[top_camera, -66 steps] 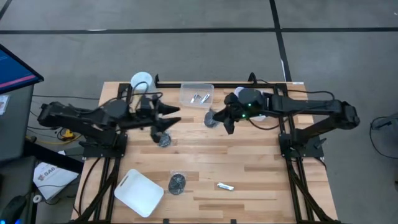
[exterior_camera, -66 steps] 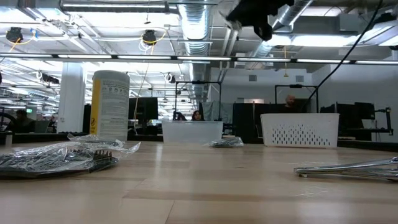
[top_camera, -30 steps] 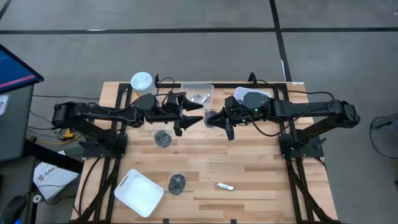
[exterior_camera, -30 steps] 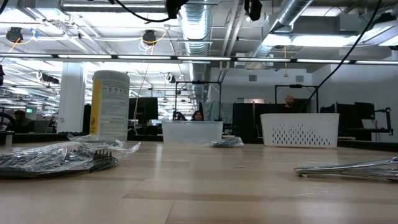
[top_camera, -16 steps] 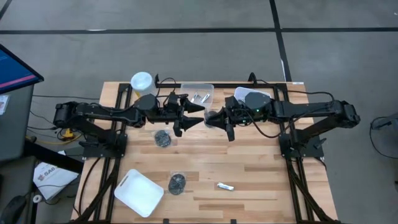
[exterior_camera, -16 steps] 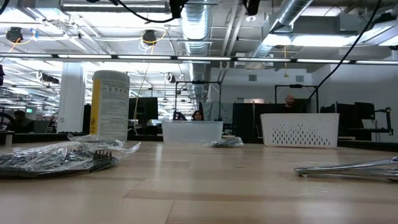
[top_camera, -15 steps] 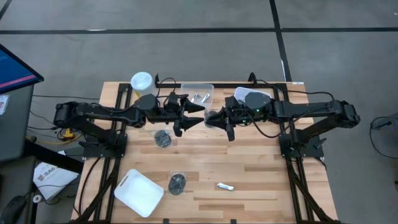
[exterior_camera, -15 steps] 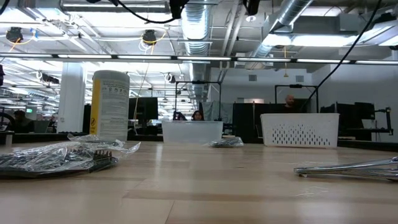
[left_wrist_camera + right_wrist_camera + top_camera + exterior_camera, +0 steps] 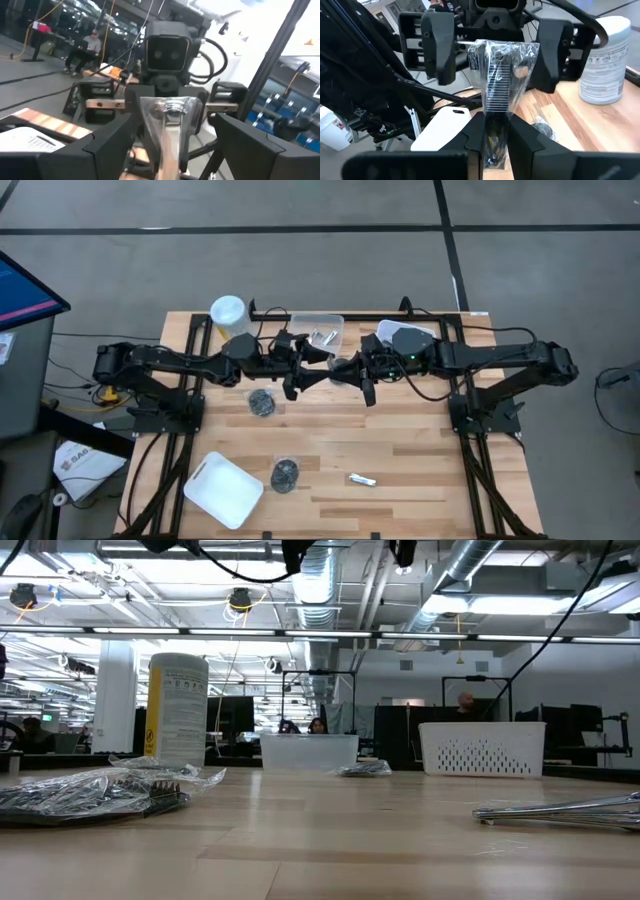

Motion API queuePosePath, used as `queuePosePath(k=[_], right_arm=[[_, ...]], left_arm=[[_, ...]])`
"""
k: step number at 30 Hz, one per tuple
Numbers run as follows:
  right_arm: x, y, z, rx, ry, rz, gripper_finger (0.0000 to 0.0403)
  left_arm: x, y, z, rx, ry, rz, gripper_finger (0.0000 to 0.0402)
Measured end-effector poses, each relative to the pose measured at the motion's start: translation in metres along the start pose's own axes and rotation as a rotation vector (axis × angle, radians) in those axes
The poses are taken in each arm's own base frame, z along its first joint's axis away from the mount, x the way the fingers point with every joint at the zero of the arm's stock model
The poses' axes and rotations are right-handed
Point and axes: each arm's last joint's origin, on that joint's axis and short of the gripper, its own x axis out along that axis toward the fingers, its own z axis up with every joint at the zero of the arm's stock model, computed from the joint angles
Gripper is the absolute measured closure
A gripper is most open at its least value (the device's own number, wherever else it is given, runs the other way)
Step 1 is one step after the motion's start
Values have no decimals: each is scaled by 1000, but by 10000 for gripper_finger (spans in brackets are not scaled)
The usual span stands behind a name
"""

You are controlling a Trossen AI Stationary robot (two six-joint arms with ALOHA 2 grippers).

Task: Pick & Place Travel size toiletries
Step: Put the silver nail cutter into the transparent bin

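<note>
Gripping wrapped comb (image 9: 499,75), seemingly, right claw (image 9: 491,131).

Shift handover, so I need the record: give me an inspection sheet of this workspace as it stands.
Surface: wooden table.
Job's things: wrapped comb held in mid-air between the arms; wrapped lump, another and a silvery tube on the table; more tubes in the clear bin.
Clutter: canister, white board, white basket.
Grippers: right gripper shut on the wrapped comb; left gripper open either side of it.
Cables: black leads along both arms.
Surroundings: person seated beyond the table; monitor.
</note>
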Motion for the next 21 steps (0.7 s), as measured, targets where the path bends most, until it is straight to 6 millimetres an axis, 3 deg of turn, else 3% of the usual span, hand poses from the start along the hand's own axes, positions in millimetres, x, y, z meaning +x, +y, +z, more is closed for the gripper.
queuePosePath(k=[9,21], right_arm=[[0,0,0,0,-1,1,356],[0,1,0,0,3,25,356]], left_arm=[[2,2,0,-1,-21,-8,131],[4,4,-4,-8,-3,-25,227]])
